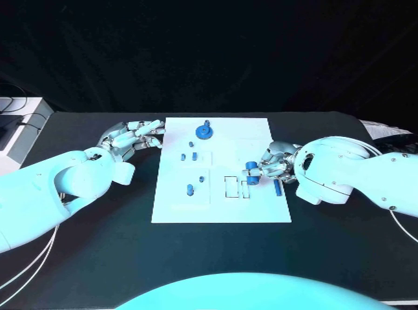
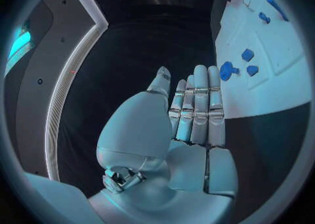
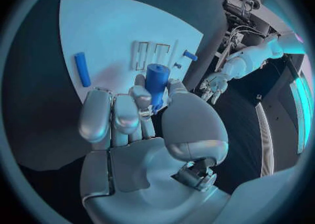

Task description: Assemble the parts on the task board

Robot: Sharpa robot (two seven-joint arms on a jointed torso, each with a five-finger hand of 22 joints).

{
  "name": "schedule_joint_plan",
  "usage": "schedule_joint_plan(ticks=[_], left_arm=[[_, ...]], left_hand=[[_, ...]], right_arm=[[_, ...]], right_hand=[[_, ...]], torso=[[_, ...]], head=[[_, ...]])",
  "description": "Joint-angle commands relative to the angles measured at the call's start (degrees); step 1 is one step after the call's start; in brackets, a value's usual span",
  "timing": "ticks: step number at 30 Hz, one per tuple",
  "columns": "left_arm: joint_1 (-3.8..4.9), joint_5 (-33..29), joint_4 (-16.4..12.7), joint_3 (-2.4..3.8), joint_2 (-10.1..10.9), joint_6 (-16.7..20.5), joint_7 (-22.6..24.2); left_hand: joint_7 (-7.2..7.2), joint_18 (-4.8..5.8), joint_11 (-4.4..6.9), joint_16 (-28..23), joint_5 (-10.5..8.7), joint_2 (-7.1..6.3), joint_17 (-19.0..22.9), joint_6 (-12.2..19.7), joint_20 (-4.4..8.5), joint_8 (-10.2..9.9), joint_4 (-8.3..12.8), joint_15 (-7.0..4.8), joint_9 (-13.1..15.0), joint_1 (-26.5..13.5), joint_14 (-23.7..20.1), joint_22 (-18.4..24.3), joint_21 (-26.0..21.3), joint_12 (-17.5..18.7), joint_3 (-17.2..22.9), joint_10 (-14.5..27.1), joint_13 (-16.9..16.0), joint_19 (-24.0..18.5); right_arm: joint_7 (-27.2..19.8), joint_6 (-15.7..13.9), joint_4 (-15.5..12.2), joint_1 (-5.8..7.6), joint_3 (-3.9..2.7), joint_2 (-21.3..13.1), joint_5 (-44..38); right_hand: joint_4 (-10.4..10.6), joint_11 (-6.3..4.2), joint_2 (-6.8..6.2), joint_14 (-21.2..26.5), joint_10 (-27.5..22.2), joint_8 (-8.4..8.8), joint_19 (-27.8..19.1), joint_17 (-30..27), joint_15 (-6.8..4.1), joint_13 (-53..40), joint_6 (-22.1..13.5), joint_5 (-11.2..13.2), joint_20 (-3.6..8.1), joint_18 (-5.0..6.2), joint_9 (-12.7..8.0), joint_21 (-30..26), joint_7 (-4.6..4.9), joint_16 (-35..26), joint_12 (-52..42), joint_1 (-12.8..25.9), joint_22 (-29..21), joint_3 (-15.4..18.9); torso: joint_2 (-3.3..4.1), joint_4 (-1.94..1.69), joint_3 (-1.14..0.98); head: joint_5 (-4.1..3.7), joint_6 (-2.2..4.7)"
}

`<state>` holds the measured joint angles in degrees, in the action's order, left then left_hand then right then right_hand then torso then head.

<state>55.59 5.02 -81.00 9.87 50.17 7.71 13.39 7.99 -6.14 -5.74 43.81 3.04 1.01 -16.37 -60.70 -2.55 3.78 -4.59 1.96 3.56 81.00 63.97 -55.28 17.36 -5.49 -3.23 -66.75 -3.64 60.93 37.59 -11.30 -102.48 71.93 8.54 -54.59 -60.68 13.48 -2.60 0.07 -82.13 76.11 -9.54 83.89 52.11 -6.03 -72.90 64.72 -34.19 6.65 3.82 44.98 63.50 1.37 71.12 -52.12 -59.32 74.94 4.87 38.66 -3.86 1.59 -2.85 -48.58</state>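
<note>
The white task board (image 1: 223, 213) lies mid-table. My right hand (image 1: 274, 165) hovers over its right edge and pinches a blue cylinder (image 3: 156, 84) on its side between thumb and fingers, just above two rectangular slots (image 1: 238, 187). A long blue bar (image 1: 278, 187) lies flat on the board beside that hand. At the board's far end stands a round blue part (image 1: 205, 132). Small blue pegs (image 1: 190, 156) and two more (image 1: 190, 190) stand on the left half. My left hand (image 1: 134, 137) rests off the board's far left corner, fingers straight and holding nothing (image 2: 193, 111).
A white box (image 1: 18, 132) with cables stands at the table's back left edge. Black table (image 1: 97, 258) stretches in front of the board and to both sides.
</note>
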Motion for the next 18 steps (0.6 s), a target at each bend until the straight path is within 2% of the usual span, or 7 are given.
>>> schedule_joint_plan(ticks=[1, 9, 18], left_arm=[[0.01, -0.4, -0.1, 0.04, -0.1, -1.3, 0.1], [0.01, -0.3, 0.0, 0.04, -0.3, -1.4, 0.1], [0.01, -0.2, 0.1, 0.04, -0.5, -1.4, 0.1]], left_hand=[[-0.01, 0.74, 0.01, -0.4, -0.03, 0.49, 0.1, 0.2, -0.13, 0.1, 0.1, 0.3, 0.1, -0.3, -0.2, 0.1, -0.2, -0.2, -0.1, 0.2, 0.0, 0.1], [-0.01, 0.74, 0.01, -0.4, -0.03, 0.49, 0.1, 0.2, -0.13, 0.1, 0.1, 0.3, 0.1, -0.3, -0.2, 0.1, -0.2, -0.2, -0.1, 0.2, 0.0, 0.1], [-0.11, 0.75, 0.06, -0.3, -0.03, 0.56, 0.1, 0.1, -0.11, 0.0, 0.1, 0.27, 0.1, -0.2, -0.3, 0.0, -0.3, -0.3, -0.1, 0.2, 0.0, 0.1]], right_arm=[[-0.3, -0.8, 0.2, 0.01, 0.04, 1.0, 4.5], [-0.2, -1.0, 1.4, -0.95, 0.17, 3.5, 4.8], [-0.1, -1.5, 2.7, -2.44, 0.34, 5.6, 3.2]], right_hand=[[-12.5, -0.38, 0.11, -0.1, 0.1, 0.35, 2.0, 0.1, -0.18, 0.1, 0.0, 0.3, 0.31, -0.52, -0.1, 0.4, -0.18, -0.3, 0.2, 0.4, 8.6, -12.2], [-12.6, -0.33, 0.26, 0.0, 0.0, 0.47, 1.9, -0.2, -0.14, 0.3, 0.0, 0.7, 0.27, -0.48, -0.3, 0.0, -0.14, -0.5, 0.6, 0.6, 8.5, -11.7], [-12.9, -0.29, 0.4, 0.0, -0.3, 0.57, 1.9, -0.4, -0.11, 0.5, -0.1, 0.8, 0.24, -0.44, -0.3, -0.2, -0.07, -0.7, 1.0, 0.6, 8.4, -11.4]], torso=[[0.08, -0.02, -0.04], [0.04, 0.06, 0.05], [0.04, -0.06, -0.11]], head=[[0.16, -0.05], [0.24, -0.15], [0.58, -0.04]])
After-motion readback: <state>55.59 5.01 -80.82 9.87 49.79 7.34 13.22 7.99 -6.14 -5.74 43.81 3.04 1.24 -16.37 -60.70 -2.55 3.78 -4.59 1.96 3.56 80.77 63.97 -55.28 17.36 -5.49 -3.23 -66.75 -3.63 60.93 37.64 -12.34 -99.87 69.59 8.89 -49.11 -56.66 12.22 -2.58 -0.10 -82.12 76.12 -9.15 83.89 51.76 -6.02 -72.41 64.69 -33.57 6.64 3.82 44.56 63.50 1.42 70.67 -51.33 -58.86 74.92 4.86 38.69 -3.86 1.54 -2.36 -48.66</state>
